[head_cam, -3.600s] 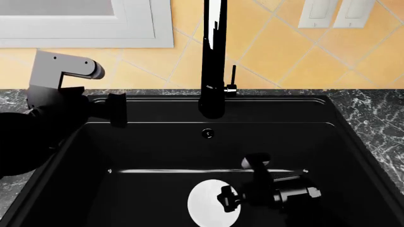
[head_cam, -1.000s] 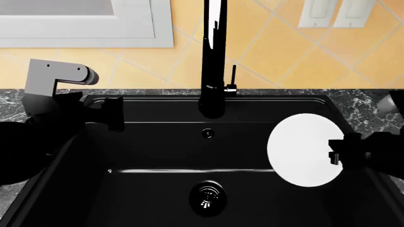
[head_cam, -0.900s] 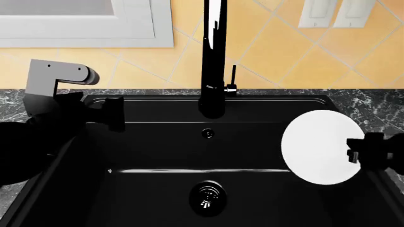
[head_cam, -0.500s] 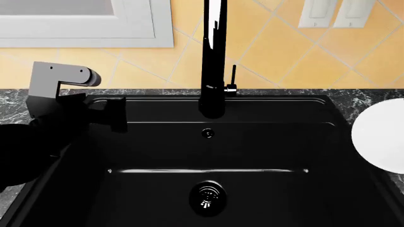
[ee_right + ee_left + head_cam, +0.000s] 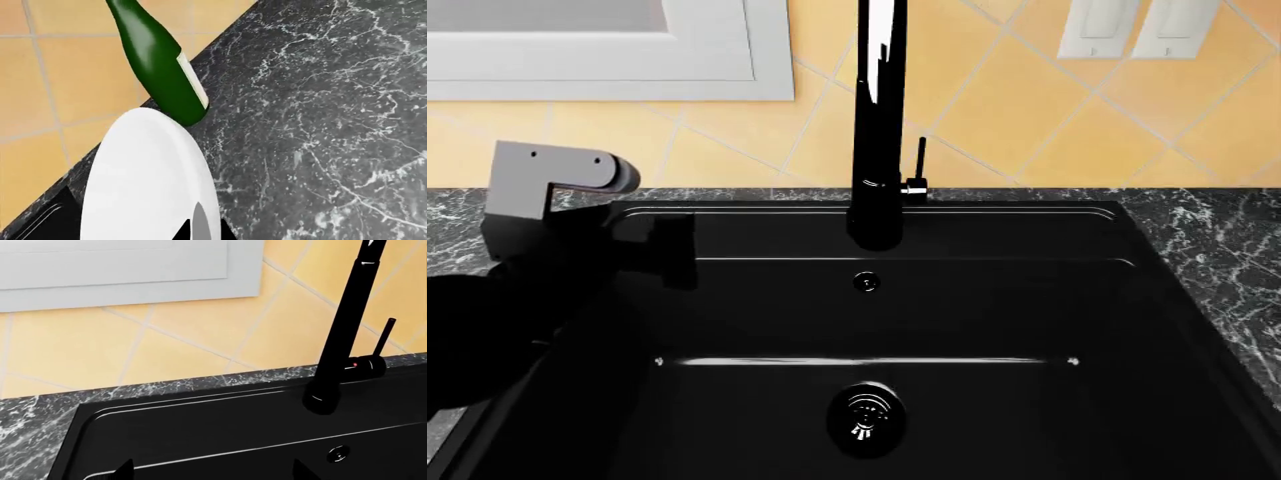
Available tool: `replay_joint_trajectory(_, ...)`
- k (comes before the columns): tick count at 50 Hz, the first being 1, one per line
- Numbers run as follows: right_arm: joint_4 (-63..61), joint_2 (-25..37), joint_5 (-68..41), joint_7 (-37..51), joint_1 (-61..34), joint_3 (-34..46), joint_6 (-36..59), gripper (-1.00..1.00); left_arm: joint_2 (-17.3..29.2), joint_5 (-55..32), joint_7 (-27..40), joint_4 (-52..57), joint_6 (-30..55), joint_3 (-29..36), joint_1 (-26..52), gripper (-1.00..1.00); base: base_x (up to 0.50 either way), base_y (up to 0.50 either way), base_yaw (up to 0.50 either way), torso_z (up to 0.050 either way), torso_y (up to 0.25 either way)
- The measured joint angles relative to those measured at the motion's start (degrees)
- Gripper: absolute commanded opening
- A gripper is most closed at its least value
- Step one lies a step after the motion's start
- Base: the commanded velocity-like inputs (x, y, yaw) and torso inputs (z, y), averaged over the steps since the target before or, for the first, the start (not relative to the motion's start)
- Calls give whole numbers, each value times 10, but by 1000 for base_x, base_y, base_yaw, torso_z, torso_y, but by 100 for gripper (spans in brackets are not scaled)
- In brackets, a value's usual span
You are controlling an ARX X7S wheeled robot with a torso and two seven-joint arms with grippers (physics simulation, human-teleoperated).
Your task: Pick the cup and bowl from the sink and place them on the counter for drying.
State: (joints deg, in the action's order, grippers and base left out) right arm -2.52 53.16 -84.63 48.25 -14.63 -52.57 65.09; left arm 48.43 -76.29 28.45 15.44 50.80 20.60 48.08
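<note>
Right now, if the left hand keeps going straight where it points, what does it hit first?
Probably the faucet: the left hand points across the sink's back edge toward it. Depth is unclear, so it may pass just in front.

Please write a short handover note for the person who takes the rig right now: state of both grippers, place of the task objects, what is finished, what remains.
Left gripper: open and empty, at the sink's back left corner.
Right gripper: out of the head view; its wrist camera shows it gripping the bowl over the counter, near a green bottle.
Cup: not visible in any view.
Done: bowl is out of the sink.
Left: set the bowl down, release it, then find the cup.
</note>
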Motion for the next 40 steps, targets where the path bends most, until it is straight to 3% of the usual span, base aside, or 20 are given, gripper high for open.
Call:
replay_joint_trajectory(25,42,-110,169,-46,57,-13,-144,-100,8,-10,13,15,-9,-9,-21,100,0,0,0,0,0)
replay_joint_trajectory(40,70,-128,220,-76,54,-2,-189,-100,18,-14,14,22,-17,-17,-37,100,0,0,0,0,0)
